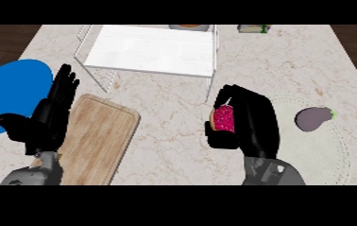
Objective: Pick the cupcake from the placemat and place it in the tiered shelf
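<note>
The cupcake [223,118], pink-topped with a tan base, is held in my right hand [252,121], whose fingers and thumb curl round it above the marble counter. The tiered shelf [153,50], white with thin wire legs, stands at the back centre, a short way up and left of the cupcake. A pale round placemat [327,140], almost the colour of the counter, lies at the right, just right of my right hand. My left hand [52,111] rests open at the left edge, fingers up, over the corner of a wooden board.
A wooden cutting board [97,140] lies at the lower left. A blue plate [24,81] shows at the left edge. A purple eggplant [314,118] sits on the placemat. Small objects [252,29] stand behind the shelf at the counter's far edge.
</note>
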